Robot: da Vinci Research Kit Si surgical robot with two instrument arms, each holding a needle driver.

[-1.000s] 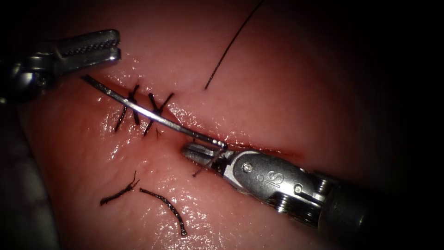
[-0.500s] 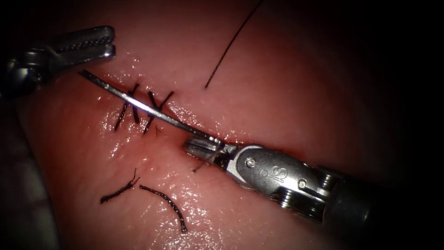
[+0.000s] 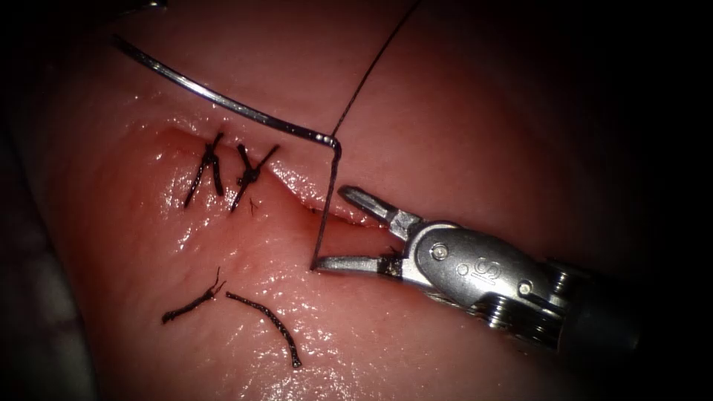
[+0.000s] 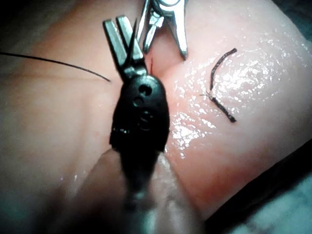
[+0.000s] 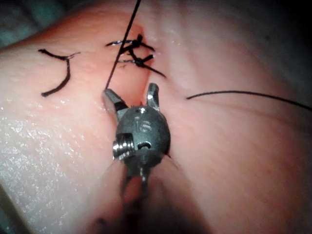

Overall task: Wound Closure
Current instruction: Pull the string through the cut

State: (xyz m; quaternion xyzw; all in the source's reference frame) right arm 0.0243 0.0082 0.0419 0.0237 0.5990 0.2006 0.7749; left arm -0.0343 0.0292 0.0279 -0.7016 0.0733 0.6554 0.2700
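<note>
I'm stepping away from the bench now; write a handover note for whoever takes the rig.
Left tool: fingers shut on the needle near its tip, clear of the tissue.
Right tool: fingers open, holding nothing, over the cut.
Thread runs from the needle's tail into the tissue by the right tool.
Done: two knotted stitches.
Left: the cut right of them is open.

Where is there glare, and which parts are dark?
Endoscope view: glare on tissue by the stitches, edges dark. Left wrist view: glare beside the left hand, shut on the needle near its tip, off tissue. Right wrist view: glare beside the open, empty right hand.
</note>
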